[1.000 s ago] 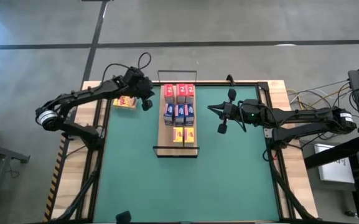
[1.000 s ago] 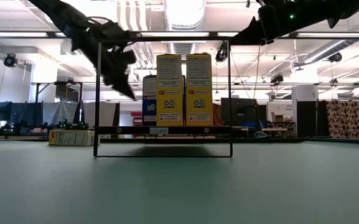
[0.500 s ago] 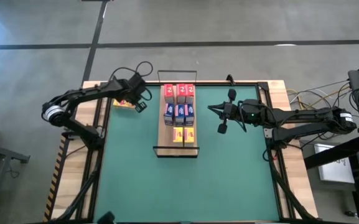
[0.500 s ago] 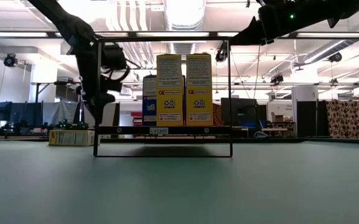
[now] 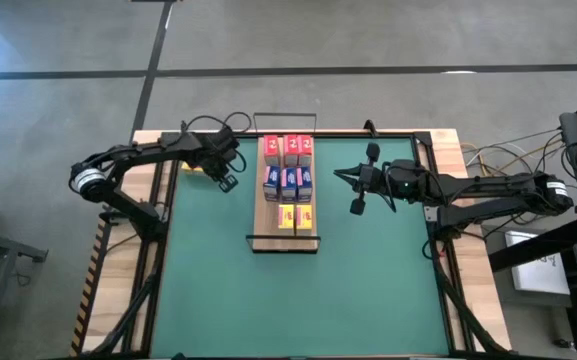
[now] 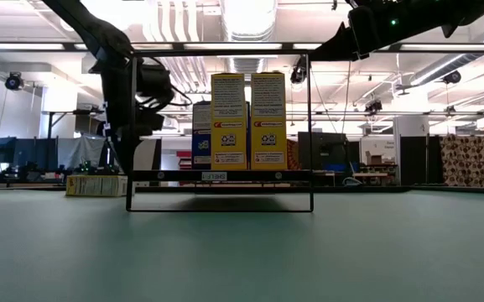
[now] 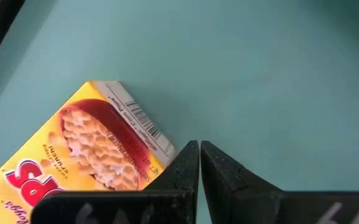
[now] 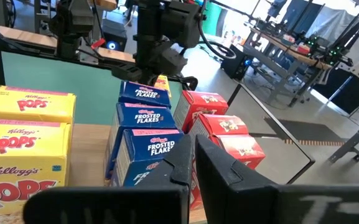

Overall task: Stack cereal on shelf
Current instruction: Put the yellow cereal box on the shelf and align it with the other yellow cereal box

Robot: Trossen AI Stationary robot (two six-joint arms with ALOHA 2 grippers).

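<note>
The shelf [image 5: 262, 205], a light-wood board with a black wire frame [image 6: 309, 126], lies on the green mat. On it stand three red [image 5: 286, 148], three blue [image 5: 288, 182] and two yellow cereal boxes [image 5: 294, 216]. One more yellow box [image 7: 79, 155] lies flat on the mat by the far left corner [image 5: 192, 166]. My left gripper [image 7: 199, 149] is shut and points down, its tips just beside that box's barcode end; I see no touch. My right gripper [image 8: 195, 155] is shut and level, hanging in the air to the right of the shelf [image 5: 338, 177].
Black rails and wooden strips [image 5: 158, 200] border the mat. The near half of the green mat [image 5: 298, 300] is bare. Cables lie off the table's right edge [image 5: 488, 155]. The room behind holds benches and equipment.
My left gripper has tipped from a slant beside the shelf's far left corner to pointing almost straight down. It has sunk and drawn toward the yellow box lying on the mat, staying shut. The boxes and my right arm have kept still.
</note>
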